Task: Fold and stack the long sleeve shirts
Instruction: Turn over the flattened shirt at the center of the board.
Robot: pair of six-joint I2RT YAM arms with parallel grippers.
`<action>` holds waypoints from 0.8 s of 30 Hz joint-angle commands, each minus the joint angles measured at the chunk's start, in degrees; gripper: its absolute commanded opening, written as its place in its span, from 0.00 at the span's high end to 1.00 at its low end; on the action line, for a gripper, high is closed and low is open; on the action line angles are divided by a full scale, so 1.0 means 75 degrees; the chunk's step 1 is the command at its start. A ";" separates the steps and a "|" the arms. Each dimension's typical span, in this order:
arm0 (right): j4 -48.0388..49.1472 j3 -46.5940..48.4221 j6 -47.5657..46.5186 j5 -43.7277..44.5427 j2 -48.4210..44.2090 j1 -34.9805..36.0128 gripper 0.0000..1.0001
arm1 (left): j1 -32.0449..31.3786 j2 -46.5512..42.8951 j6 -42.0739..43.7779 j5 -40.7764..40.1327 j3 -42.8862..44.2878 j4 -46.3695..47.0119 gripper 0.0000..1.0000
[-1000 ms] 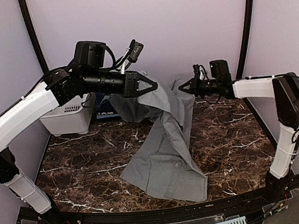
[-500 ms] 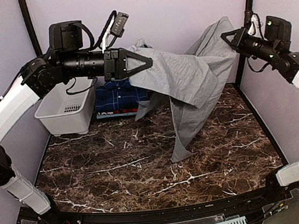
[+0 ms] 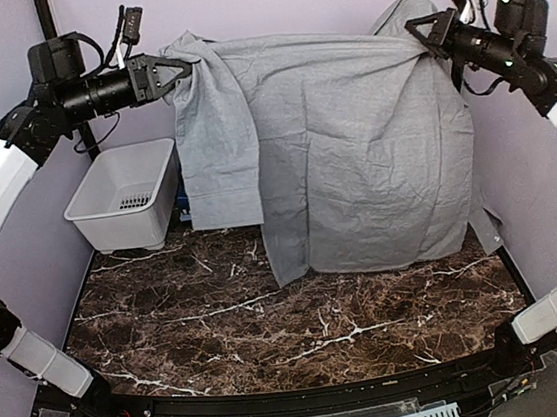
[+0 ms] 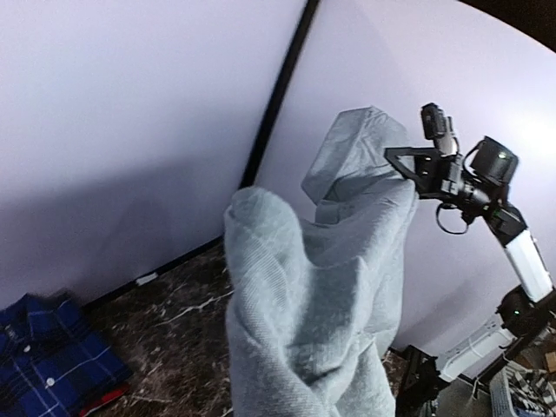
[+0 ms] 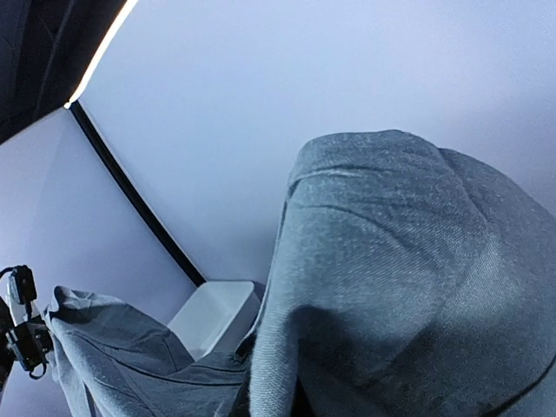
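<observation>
- Above the dark marbled tabletop [image 3: 221,326], the light grey shirt [image 3: 352,150] is held spread wide like a curtain.
- Its top corners are gripped by the left hand [image 3: 185,69] and the right hand [image 3: 415,30], each clamped shut on cloth.
- Behind, at rear left, a white basket [image 3: 126,191] and the blue plaid shirt [image 4: 43,347] are seen.

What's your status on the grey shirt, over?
Left gripper shut on grey shirt, right gripper shut on its other end. Shirt hangs spread wide between them. Basket and plaid shirt at back left; nothing in the way.
</observation>
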 commanded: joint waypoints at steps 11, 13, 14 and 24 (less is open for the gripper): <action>0.0601 -0.2629 -0.0423 -0.0112 0.3494 0.0001 0.27 | 0.1495 0.3838 -0.1503 -0.0160 -0.2295 -0.0083 1.00; 0.0457 -0.2946 -0.0488 0.0109 0.3270 0.0049 0.26 | 0.1494 0.3871 -0.1471 -0.0287 -0.2443 -0.0045 1.00; 0.0487 -0.3187 -0.0480 0.0174 0.3125 0.0078 0.26 | 0.1494 0.3875 -0.1452 -0.0326 -0.2469 -0.0072 1.00; 0.1232 -0.5036 -0.0251 0.0274 0.3149 -0.0041 0.31 | 0.1365 0.3516 -0.1171 -0.0773 -0.2979 -0.0325 0.99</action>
